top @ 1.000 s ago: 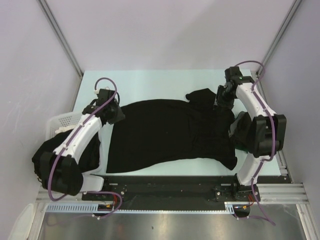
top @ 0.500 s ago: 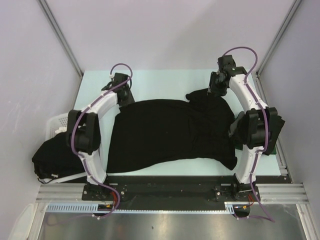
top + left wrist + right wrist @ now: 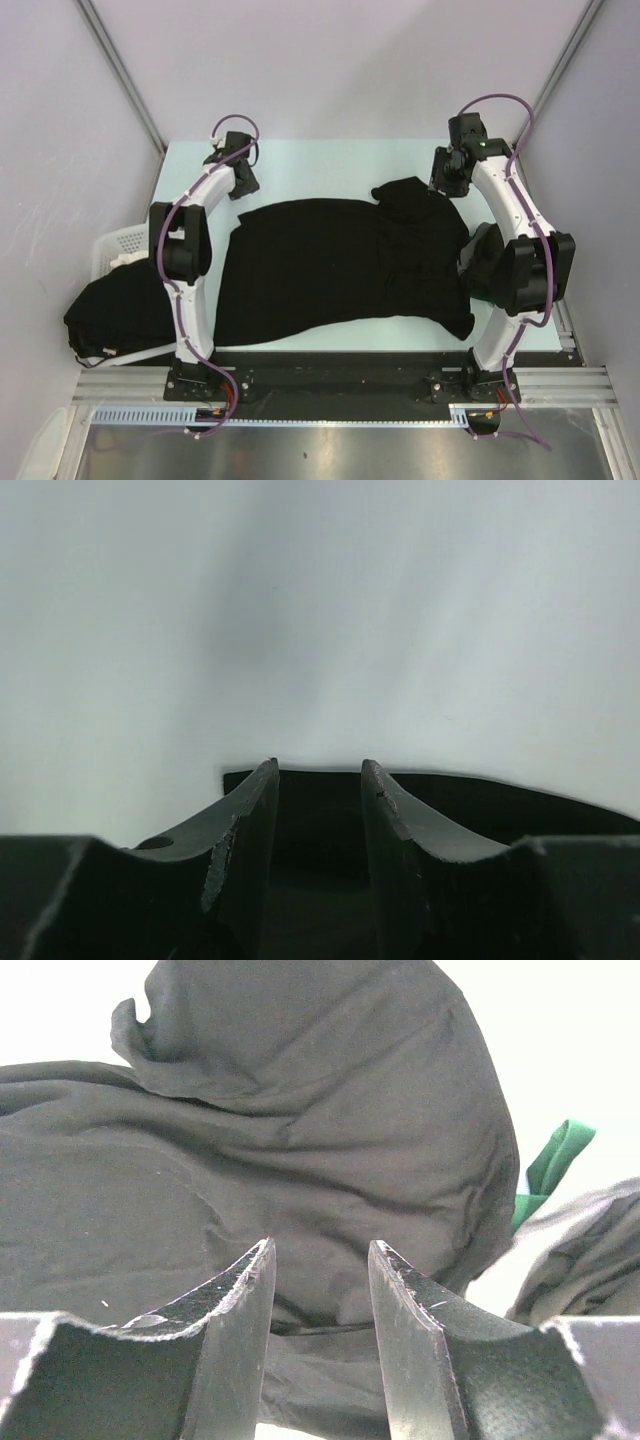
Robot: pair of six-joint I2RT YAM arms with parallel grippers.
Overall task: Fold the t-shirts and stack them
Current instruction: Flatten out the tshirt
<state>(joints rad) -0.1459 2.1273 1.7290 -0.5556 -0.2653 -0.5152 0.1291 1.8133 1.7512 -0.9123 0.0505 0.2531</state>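
Note:
One black t-shirt (image 3: 340, 265) lies spread across the pale table (image 3: 310, 165), with a bunched sleeve (image 3: 402, 193) at its far right. More black t-shirts (image 3: 115, 310) are heaped at the left. My left gripper (image 3: 243, 184) hovers at the spread shirt's far left corner. In the left wrist view that gripper (image 3: 320, 772) is open, its tips just over the shirt's edge (image 3: 460, 798), gripping nothing. My right gripper (image 3: 441, 187) is over the bunched sleeve. It (image 3: 320, 1250) is open above the wrinkled cloth (image 3: 300, 1140) and holds nothing.
A white slotted basket (image 3: 120, 241) sits at the table's left edge beside the heap. A green strip (image 3: 556, 1163) shows past the sleeve in the right wrist view. Metal frame posts rise at both far corners, and a rail runs along the near edge.
My left arm has swung away from the shirt's left edge toward the far left corner of the table. My right gripper shifted slightly near the sleeve. The shirt lies as before.

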